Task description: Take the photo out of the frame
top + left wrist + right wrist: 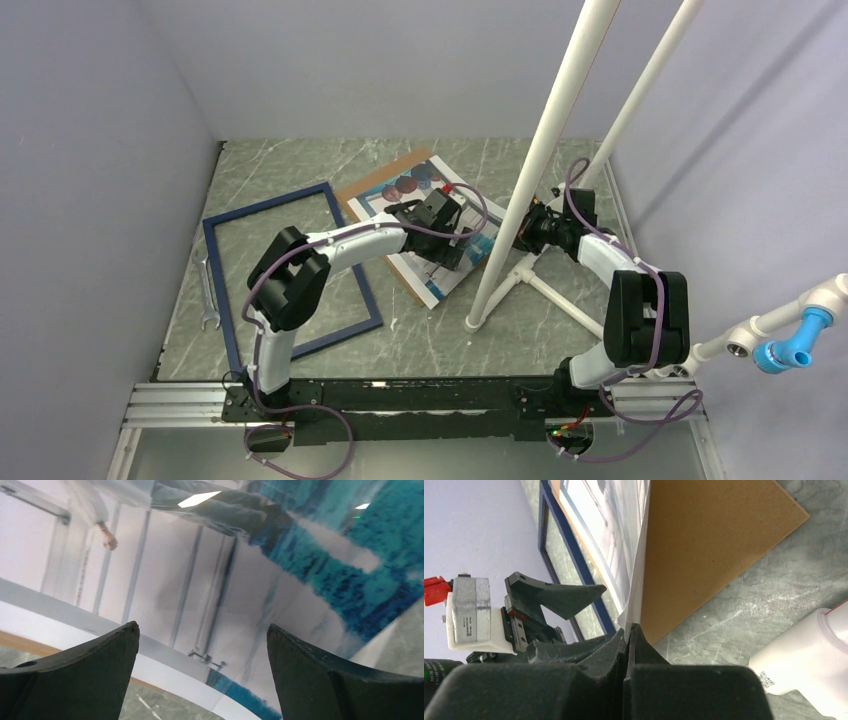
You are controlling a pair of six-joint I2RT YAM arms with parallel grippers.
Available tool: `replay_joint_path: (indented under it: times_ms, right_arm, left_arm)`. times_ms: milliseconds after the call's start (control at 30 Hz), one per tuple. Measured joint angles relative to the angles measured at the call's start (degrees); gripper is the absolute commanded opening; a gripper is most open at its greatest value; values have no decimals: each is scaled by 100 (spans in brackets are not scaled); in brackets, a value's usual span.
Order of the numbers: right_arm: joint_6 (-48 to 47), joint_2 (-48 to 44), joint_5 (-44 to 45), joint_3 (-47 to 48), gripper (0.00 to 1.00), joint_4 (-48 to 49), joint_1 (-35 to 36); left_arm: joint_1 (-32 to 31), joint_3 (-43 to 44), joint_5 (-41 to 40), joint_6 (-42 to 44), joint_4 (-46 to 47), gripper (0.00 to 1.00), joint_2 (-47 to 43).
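Observation:
The photo (412, 185) lies on the brown backing board (385, 175) at the table's middle. The empty navy frame (268, 204) lies flat to its left. My left gripper (440, 240) hovers open just above the photo (210, 580), with its fingers (100, 665) apart and holding nothing. My right gripper (520, 238), partly behind a white pole, is shut on the photo's edge (636, 595) and lifts it off the board (704, 545). The frame (574, 555) and the open left gripper (559, 600) show in the right wrist view.
Two slanted white poles (540, 160) rise from a foot (809, 660) on the table beside the right gripper. A wrench (208, 295) lies left of the frame. A blue and white pipe fitting (790, 335) sticks in at the right. Grey walls close in the sides.

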Motion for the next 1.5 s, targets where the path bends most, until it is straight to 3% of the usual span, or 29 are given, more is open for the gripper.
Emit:
replay_joint_path:
  times_ms: [267, 767, 1200, 1500]
  right_arm:
    - [-83, -7, -2, 109, 0, -249, 0]
    - [-391, -619, 175, 483, 0, -1255, -61]
    - [-817, -1178, 498, 2059, 0, -2830, -232]
    - [-1056, -1344, 774, 3724, 0, -4022, -247]
  left_arm:
    - [-20, -638, 855, -286, 693, 99, -507]
    - [63, -203, 675, -498, 203, 99, -107]
    - [101, -203, 931, -684, 205, 99, -131]
    - [162, -227, 1744, -994, 442, 99, -651]
